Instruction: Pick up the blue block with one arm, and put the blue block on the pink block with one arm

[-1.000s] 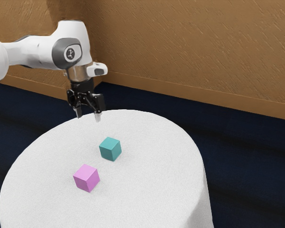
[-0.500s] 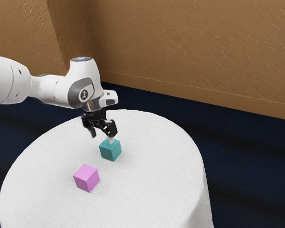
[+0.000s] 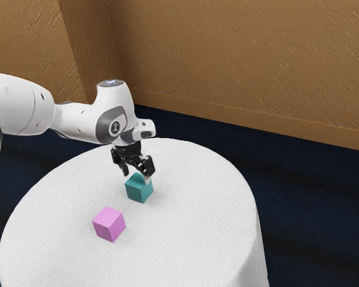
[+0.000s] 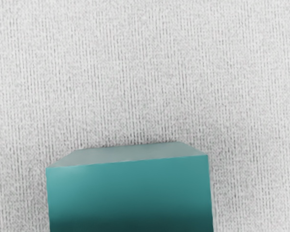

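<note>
Our jaws stand apart, tips pointing down, and the blue block (it renders closer to teal) sits directly beneath them on the white surface. In the exterior view the two fingertips are level with the block's upper edge, one to either side of its top face. We cannot tell whether either tip already touches it, and we judge that neither has closed on it. In the wrist view the blue block lies just under the hand, showing its top face and one side face squarely, so its sides look roughly lined up with the jaws. The block is a cube with no long axis, so the coming move turns less on orientation than on height. In our judgement the jaws must drop straight down until the fingers flank the side faces, and then close. The pink block rests on the same surface, well apart from the jaws, beyond the blue block on the side nearer the exterior camera and a little toward the exterior view's left. That is the way the carry would have to go. We can read no brand, label or lettering on either block. The round cap on the arm carries a small mark that we cannot make out.
</note>
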Tool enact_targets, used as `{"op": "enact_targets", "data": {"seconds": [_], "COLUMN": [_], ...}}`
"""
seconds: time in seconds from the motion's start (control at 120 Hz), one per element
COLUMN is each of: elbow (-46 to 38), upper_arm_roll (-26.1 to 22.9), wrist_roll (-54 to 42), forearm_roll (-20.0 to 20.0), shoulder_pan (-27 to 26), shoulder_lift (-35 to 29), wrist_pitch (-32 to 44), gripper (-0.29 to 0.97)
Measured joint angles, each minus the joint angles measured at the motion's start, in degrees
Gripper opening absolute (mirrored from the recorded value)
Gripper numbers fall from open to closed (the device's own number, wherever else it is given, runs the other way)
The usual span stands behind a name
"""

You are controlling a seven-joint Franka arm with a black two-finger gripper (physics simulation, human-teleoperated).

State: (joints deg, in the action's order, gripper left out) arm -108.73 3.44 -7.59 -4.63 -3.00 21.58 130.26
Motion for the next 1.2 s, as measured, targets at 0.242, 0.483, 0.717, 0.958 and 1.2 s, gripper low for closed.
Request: {"op": "enact_targets", "data": {"seconds": [0.242, 0.483, 0.717, 0.958, 1.2], "elbow": [-0.02, 0.55, 1.24, 1.22, 1.41], "upper_arm_roll": [0.01, 0.21, 0.25, 0.33, 0.47], "wrist_roll": [-0.24, -0.49, -1.11, -1.96, -2.15], "forearm_roll": [-0.38, -0.68, -1.78, -2.52, -2.26], "shoulder_pan": [-0.15, 0.02, 0.01, 0.01, 0.27], "shoulder_lift": [0.89, 2.3, 3.99, 4.03, 3.97], "wrist_pitch": [-0.01, 0.14, 0.26, 0.13, -0.15], "gripper": [0.65, 0.65, 0.63, 0.44, 0.35]}}
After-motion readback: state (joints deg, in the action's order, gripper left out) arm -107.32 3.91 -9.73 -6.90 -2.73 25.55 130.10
